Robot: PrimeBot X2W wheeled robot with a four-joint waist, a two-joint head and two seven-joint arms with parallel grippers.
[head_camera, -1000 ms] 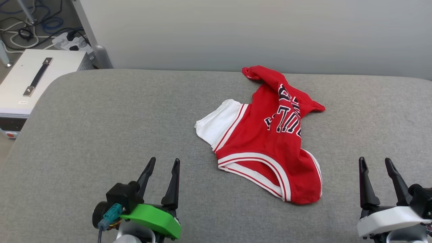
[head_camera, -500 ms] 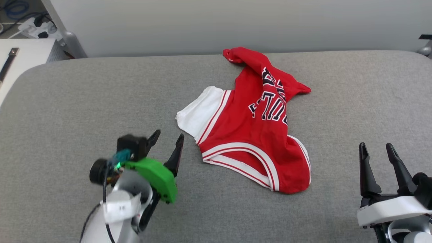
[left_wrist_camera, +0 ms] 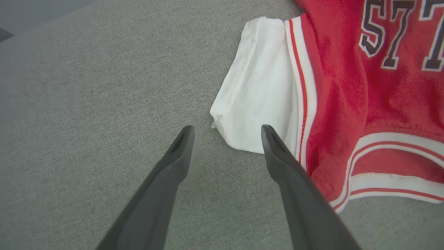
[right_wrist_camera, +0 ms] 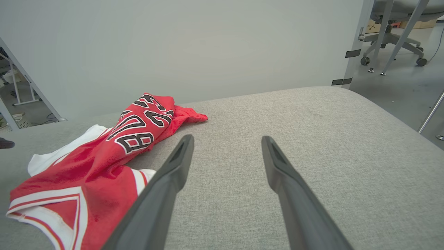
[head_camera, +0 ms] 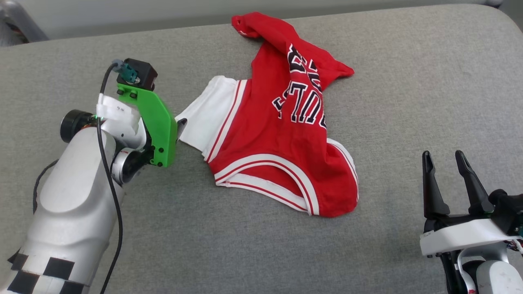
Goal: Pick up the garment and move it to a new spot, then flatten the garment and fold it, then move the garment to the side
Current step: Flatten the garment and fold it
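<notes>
The garment (head_camera: 282, 134) is lying crumpled on the grey worktop (head_camera: 408, 81), lettered face up and twisted, with its white sleeve (head_camera: 204, 118) sticking out on its left. Its folds are looking the same as a second ago. Its slide across the head view is coming from the camera tilting down, not from the cloth moving.

What is changing is the left hand (left_wrist_camera: 226, 130). From a parked spot well short of the garment's near-left side, it is swinging in and is now arriving at the sleeve's end. It is spread wide and gripping nothing. In the left wrist view one tip is hanging over bare worktop just beside the sleeve's corner and the other over the sleeve's near edge; neither is touching cloth yet.

The right hand (head_camera: 442, 154) is staying put off the garment's near-right side, well apart from it, also spread and empty.

So the pick-up is just starting: the approach is nearly finished, and closing on the sleeve is likely the next step.
</notes>
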